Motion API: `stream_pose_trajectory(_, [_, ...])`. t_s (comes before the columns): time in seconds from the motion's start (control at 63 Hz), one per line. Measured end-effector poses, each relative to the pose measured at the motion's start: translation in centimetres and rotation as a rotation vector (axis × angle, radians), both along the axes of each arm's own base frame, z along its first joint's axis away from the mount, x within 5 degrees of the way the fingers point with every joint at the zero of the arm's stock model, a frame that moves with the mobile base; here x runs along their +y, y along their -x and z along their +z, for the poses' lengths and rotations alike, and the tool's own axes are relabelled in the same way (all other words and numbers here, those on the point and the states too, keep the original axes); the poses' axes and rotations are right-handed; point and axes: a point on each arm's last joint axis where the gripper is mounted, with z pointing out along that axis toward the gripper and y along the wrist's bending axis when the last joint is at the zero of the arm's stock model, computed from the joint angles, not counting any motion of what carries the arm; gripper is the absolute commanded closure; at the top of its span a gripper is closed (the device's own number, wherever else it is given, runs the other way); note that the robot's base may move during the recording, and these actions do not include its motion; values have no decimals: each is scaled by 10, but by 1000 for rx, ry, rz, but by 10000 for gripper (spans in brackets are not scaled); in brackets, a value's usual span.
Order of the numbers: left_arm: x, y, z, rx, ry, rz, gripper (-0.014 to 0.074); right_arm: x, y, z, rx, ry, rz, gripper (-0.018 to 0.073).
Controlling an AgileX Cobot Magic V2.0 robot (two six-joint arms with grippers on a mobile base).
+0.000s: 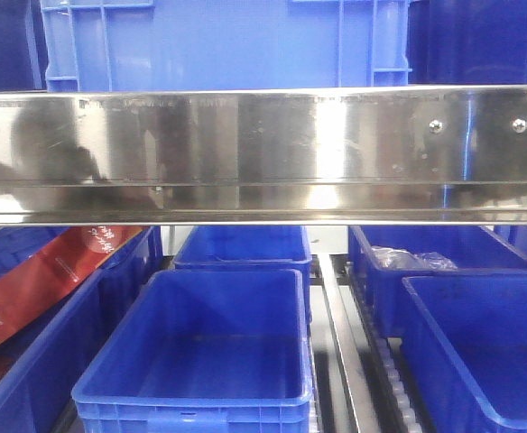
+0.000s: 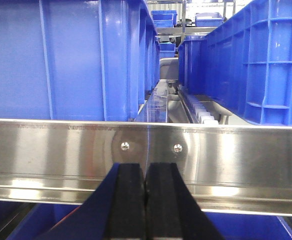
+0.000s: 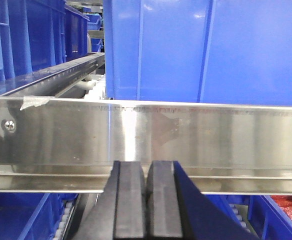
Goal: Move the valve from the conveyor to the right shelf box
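Neither the valve nor the conveyor shows in any view, so which way the valve lies from either pincer, its long axis and the nearer arm cannot be told. The left pincer (image 2: 145,207) and right pincer (image 3: 147,200) are clenched on nothing, a brushed steel shelf rail (image 1: 263,149) at 12 o'clock. Blue plastic bins (image 1: 200,356) sit below.

faint white print on the red packet (image 1: 51,271), too small to read

Blue bins (image 1: 191,361), silver rail (image 1: 263,153)
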Motion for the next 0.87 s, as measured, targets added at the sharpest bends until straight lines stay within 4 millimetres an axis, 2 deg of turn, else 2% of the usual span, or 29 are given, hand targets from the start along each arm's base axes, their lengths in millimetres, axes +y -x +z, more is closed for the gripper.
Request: stream_pose_trajectory(0.873, [0, 0, 0, 0, 0, 0, 707, 0, 0, 0, -4, -2, 0, 715])
